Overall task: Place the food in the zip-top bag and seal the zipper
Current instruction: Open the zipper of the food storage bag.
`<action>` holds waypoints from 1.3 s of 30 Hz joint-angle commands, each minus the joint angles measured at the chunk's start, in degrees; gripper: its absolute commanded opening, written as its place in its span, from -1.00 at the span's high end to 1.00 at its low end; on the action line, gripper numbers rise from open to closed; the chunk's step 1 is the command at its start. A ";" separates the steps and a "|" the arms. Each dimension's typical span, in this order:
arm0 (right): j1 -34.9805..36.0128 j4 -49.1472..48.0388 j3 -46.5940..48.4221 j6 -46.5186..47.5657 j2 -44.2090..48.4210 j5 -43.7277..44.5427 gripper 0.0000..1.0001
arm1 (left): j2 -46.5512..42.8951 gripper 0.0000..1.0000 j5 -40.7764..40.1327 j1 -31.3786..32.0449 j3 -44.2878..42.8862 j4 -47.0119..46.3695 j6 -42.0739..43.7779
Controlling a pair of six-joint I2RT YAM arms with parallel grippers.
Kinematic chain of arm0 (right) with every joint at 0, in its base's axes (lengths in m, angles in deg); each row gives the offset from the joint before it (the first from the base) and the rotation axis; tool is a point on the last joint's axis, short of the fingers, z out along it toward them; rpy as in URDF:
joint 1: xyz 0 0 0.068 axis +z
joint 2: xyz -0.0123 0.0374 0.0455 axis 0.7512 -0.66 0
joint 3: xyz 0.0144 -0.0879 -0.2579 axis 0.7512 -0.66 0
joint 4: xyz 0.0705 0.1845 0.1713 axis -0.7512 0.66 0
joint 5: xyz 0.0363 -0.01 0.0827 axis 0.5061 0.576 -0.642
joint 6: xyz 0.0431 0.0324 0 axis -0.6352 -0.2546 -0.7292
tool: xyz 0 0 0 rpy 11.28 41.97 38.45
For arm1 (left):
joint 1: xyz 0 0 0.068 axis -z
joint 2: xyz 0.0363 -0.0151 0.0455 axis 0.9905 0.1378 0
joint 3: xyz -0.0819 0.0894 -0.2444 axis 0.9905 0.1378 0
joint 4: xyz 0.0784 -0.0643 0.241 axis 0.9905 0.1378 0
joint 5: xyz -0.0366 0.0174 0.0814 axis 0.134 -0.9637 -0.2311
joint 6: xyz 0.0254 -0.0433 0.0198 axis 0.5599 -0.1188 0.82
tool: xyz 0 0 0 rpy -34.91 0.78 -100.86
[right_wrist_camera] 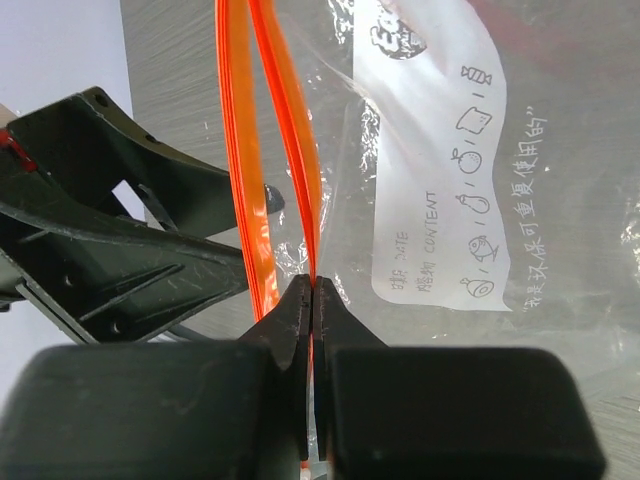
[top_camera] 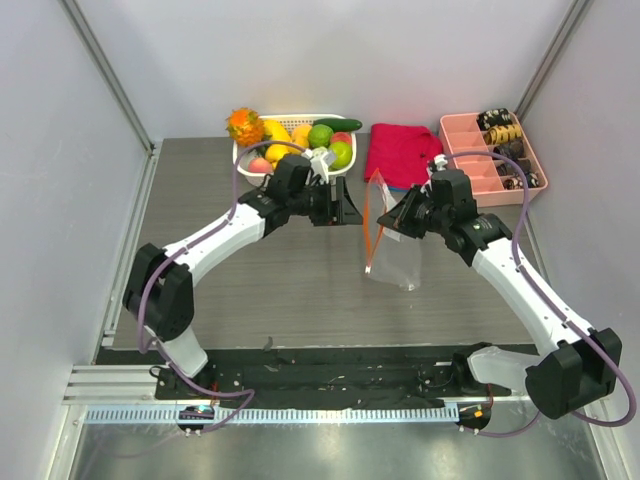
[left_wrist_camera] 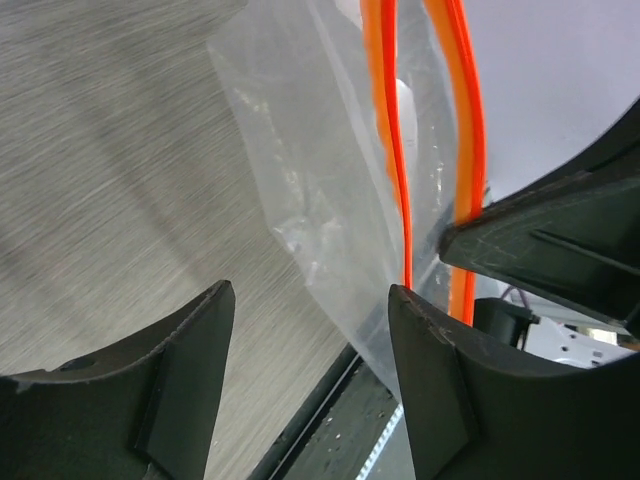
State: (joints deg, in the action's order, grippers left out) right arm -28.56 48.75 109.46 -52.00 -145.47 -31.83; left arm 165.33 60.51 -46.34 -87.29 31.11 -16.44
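The zip-top bag (top_camera: 397, 258) hangs clear and crinkly above the table, its mouth facing left. My right gripper (right_wrist_camera: 313, 281) is shut on one lip of the orange zipper (right_wrist_camera: 303, 190); the other lip (right_wrist_camera: 240, 180) bows away, so the mouth gapes. The whitish label (right_wrist_camera: 450, 190) faces the right wrist camera. My left gripper (left_wrist_camera: 310, 290) stands open just left of the mouth, and one of its fingers (left_wrist_camera: 440, 370) reaches the near zipper strip (left_wrist_camera: 395, 150) and the bag's film. Table and clear film show between its jaws. The food (top_camera: 290, 135) lies in the white basket (top_camera: 243, 156) behind the left arm.
A frilly orange piece (top_camera: 243, 125) sits at the basket's left corner. A red cloth (top_camera: 402, 152) lies behind the bag. A pink compartment tray (top_camera: 462, 150) with small items stands at the back right. Grey walls close in both sides.
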 commanded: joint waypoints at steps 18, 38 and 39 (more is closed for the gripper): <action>0.25 -7.40 -1.95 -0.20 -0.63 -1.64 0.98 | -0.44 -0.08 -0.42 -0.50 3.81 -10.66 -6.04; -3.00 -0.63 0.51 6.75 0.69 2.58 0.99 | -0.96 -0.39 -14.17 -4.19 -3.32 11.95 18.77; -2.92 -0.98 0.33 6.48 0.25 2.31 0.99 | -1.58 -0.57 -11.71 -4.28 -3.41 11.16 19.55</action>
State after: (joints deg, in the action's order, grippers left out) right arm -31.31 48.77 107.60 -46.43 -145.05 -29.69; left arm 167.01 43.13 -50.60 -87.49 43.31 -1.27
